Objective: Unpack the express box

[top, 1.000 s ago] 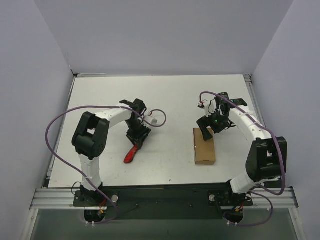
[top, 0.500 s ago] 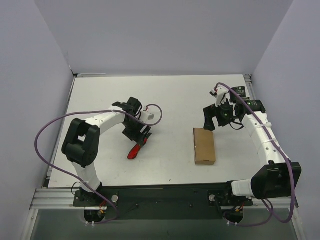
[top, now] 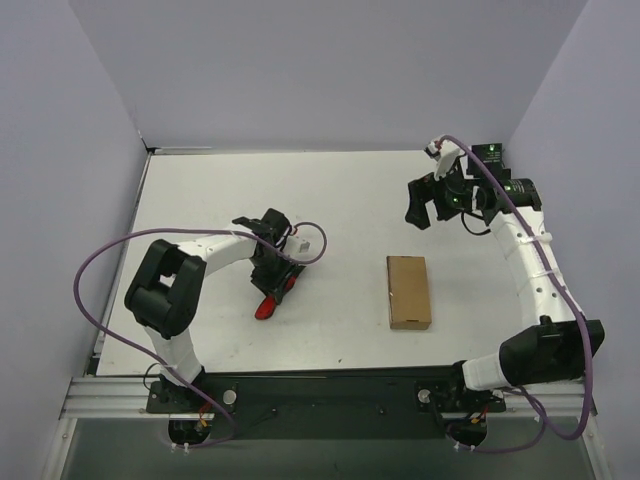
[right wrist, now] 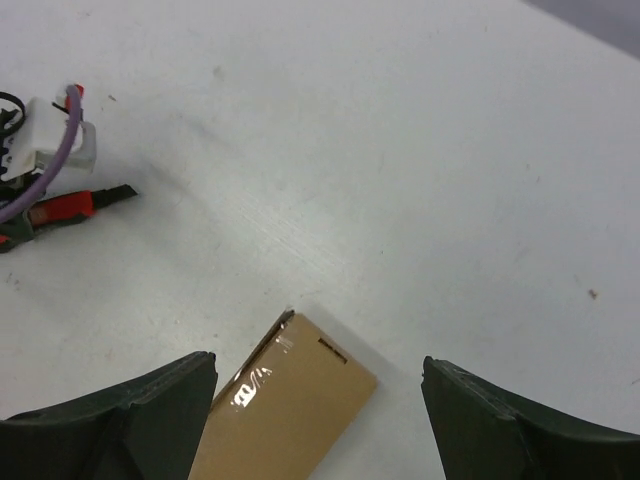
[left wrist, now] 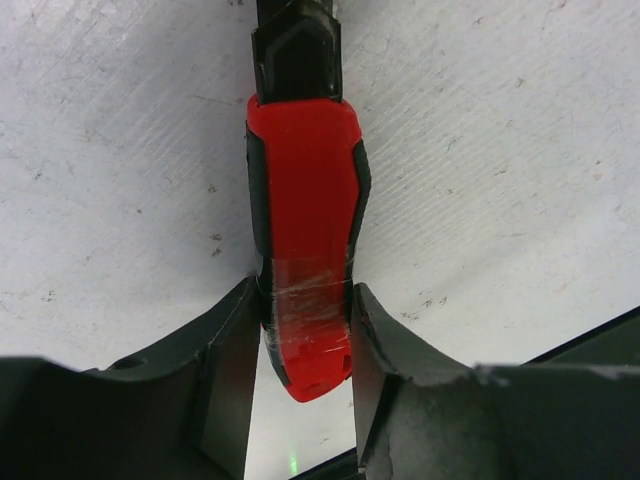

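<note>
The express box (top: 408, 291), a flat closed brown cardboard box, lies on the white table right of centre; it also shows in the right wrist view (right wrist: 285, 412). My right gripper (top: 428, 203) is open and empty, raised above and behind the box, clear of it. My left gripper (top: 272, 292) is shut on the red-and-black utility knife (left wrist: 304, 245), its jaws clamped on the red handle's rear end. The knife (top: 270, 303) lies low on the table, left of centre.
The white table (top: 340, 200) is walled by grey panels on three sides. A black rail (top: 330, 390) runs along the near edge. The left arm's purple cable (top: 110, 255) loops out to the left. The left arm and knife show small in the right wrist view (right wrist: 60, 205).
My right gripper has risen higher and swung back. My left gripper has shifted slightly on the knife, which moved a little.
</note>
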Controlling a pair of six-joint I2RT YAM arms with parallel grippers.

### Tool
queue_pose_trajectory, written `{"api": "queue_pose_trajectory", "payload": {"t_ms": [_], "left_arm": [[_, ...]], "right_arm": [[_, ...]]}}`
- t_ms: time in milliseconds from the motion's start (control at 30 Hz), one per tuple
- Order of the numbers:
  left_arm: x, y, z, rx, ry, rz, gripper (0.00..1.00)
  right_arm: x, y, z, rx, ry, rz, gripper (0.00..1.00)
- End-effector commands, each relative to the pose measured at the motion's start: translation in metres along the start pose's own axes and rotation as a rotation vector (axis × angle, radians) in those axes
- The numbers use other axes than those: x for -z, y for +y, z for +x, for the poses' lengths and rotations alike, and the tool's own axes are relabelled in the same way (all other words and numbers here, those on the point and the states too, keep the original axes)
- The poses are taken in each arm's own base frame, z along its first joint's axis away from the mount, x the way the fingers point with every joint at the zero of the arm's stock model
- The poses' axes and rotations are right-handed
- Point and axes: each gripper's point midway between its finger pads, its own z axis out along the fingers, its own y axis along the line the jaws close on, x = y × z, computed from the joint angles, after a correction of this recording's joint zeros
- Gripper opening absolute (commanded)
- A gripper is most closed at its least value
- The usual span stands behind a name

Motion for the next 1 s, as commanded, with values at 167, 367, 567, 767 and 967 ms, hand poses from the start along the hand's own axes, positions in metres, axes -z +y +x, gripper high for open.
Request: {"api": "queue_pose_trajectory", "payload": {"t_ms": [167,367,567,767,967], "left_arm": [[0.027,-0.015,-0.034,-0.106,-0.219,0.06,0.0],[0.125,-0.029,-0.107,-0.239,-0.647,0.009,0.0],[0.19,-0.043,-0.161,-0.194,-0.904,-0.002,0.0],[0.225,-0.056,-0.189,-0.14,-1.007,0.052,0.0],[0.24,-0.07,-0.191,-0.15,-1.039,0.108,0.0]], "right_arm": [[0.022,0.07,-0.083,0.112,-0.197,-0.229,0.83],[0.018,0.083,-0.108,-0.168,-0.221,-0.274,0.96],[-0.012,0.119,-0.106,-0.268,-0.181,-0.427,0.91],[-0.031,0.143,-0.119,-0.294,-0.177,-0.448,0.83],[-0.042,0.148,-0.135,-0.262,-0.259,-0.428,0.79]]}}
